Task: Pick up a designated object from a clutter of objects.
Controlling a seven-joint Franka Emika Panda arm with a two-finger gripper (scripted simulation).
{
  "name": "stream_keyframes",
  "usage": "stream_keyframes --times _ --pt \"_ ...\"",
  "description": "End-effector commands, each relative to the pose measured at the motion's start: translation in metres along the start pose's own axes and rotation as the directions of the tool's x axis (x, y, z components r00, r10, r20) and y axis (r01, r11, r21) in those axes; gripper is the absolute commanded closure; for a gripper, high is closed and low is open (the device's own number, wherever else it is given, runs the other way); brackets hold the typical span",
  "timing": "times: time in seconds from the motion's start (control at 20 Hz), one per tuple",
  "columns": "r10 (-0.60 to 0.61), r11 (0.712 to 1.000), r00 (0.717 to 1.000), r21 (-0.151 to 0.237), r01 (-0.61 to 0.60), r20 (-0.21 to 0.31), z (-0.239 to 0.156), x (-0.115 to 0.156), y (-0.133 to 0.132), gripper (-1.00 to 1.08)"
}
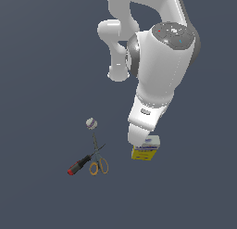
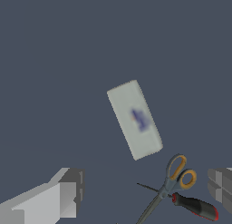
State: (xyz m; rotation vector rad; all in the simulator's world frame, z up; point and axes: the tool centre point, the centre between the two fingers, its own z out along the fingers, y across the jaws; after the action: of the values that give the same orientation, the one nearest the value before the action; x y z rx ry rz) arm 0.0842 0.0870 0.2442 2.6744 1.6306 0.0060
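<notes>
The designated object, a small carton (image 1: 148, 149) with a white-grey top and a yellow lower part, stands on the dark floor, partly hidden by the arm's wrist in the exterior view. From the wrist camera I see its pale top with a blue mark (image 2: 134, 119). My gripper (image 2: 145, 191) is open and hovers above the floor, its two fingers (image 2: 68, 191) set wide apart with nothing held. The carton lies a little off the gap between them. The rest of the clutter of objects lies to the exterior view's left of the carton.
A small white ball (image 1: 91, 124) lies apart from the carton. Orange-handled scissors (image 1: 98, 161) (image 2: 174, 180) and a red-and-black screwdriver (image 1: 78, 165) (image 2: 195, 206) lie close together. The arm's white links (image 1: 157, 70) tower over the carton.
</notes>
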Motion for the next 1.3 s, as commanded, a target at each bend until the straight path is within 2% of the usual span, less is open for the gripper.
stream_keyframes --times 0.0,0.3,0.6,0.9,1.25 --pt "-0.075 0.997 0.997 0.001 0.075 0.000 0.008 0.006 0.002 -0.92" --pt "-0.232 0.973 0.973 0.005 0.232 -0.001 0.024 0.019 0.005 -0.92" --pt "-0.334 0.942 0.942 0.007 0.335 -0.003 0.036 0.028 0.007 -0.92" --pt "-0.384 0.923 0.923 0.008 0.384 -0.005 0.041 0.033 0.008 -0.92" --pt "-0.386 0.922 0.922 0.009 0.386 -0.005 0.045 0.033 0.008 -0.92"
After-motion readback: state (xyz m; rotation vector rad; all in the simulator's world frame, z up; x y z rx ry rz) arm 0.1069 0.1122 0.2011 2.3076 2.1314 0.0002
